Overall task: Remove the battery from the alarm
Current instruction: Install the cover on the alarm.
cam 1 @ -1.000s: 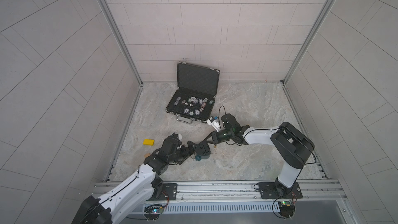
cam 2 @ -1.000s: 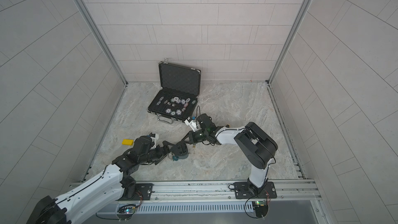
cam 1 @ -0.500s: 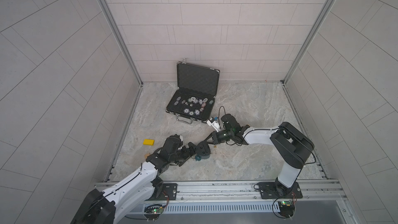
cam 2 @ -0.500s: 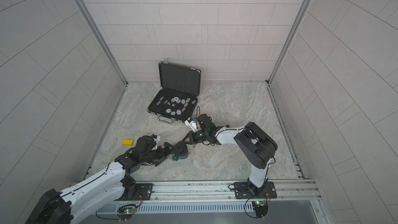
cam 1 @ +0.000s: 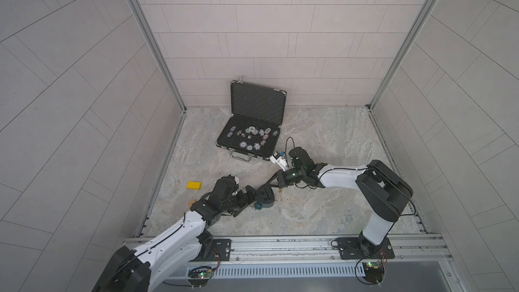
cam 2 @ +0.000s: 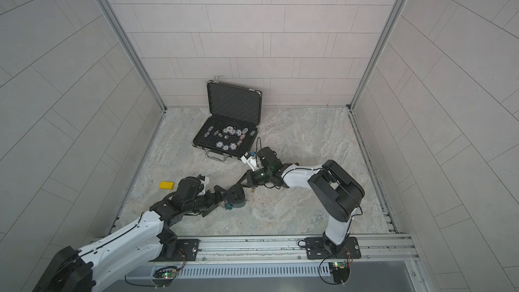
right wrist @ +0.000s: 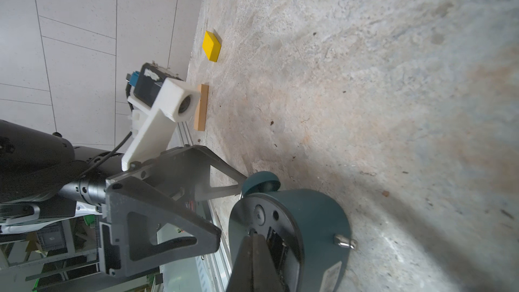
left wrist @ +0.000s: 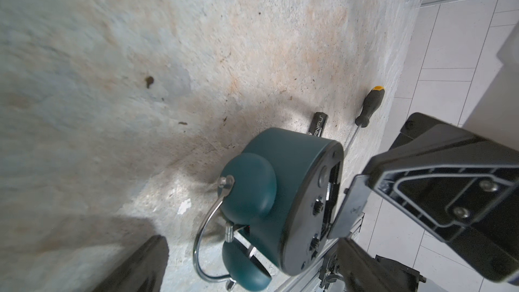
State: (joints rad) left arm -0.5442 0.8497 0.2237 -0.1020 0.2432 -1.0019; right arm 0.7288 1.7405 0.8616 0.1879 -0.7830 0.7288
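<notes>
The teal alarm lies face down on the table with its dark back up. My left gripper is open, its fingers either side of the clock's bell end without closing on it. The shut right gripper rests its tips on the dark back at the open compartment. A black battery lies on the table just beyond the clock, partly hidden by it; its gold end shows in a top view.
A black-handled screwdriver lies past the battery. An open black case of poker chips stands at the back. A yellow block and a wooden piece lie near the left wall.
My left arm has shifted slightly towards the clock. The right arm's elbow has shifted slightly to the right; the clock has not visibly moved.
</notes>
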